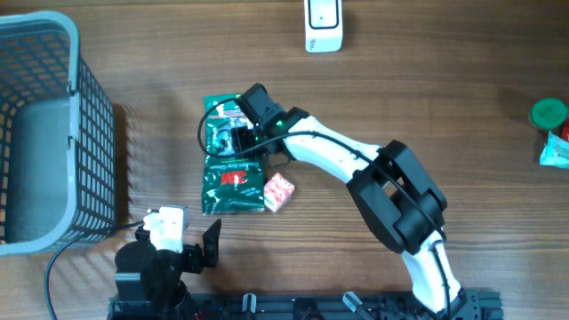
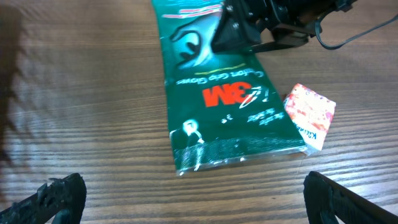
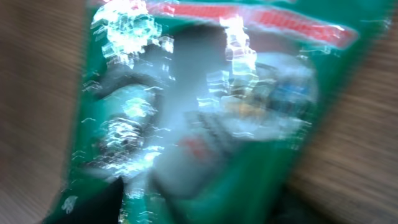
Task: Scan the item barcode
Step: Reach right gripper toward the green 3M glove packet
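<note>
Your right arm [image 1: 329,149]: glossy white tubular links joined by a bulky black box-shaped elbow housing [image 1: 400,197]. A black wrist block [image 1: 260,108] carries a small green indicator light [image 1: 278,124], and a thin black cable [image 1: 207,120] loops beside it. Your right gripper [image 1: 229,138]: black throughout.

Your left arm [image 1: 142,276]: a black cylindrical motor housing topped by a white rectangular block [image 1: 165,224], with a black cable [image 1: 55,267] running from the block's side. Your left gripper [image 2: 198,200]: two matt black fingers [image 2: 59,198] with ragged, toothed edges.
</note>
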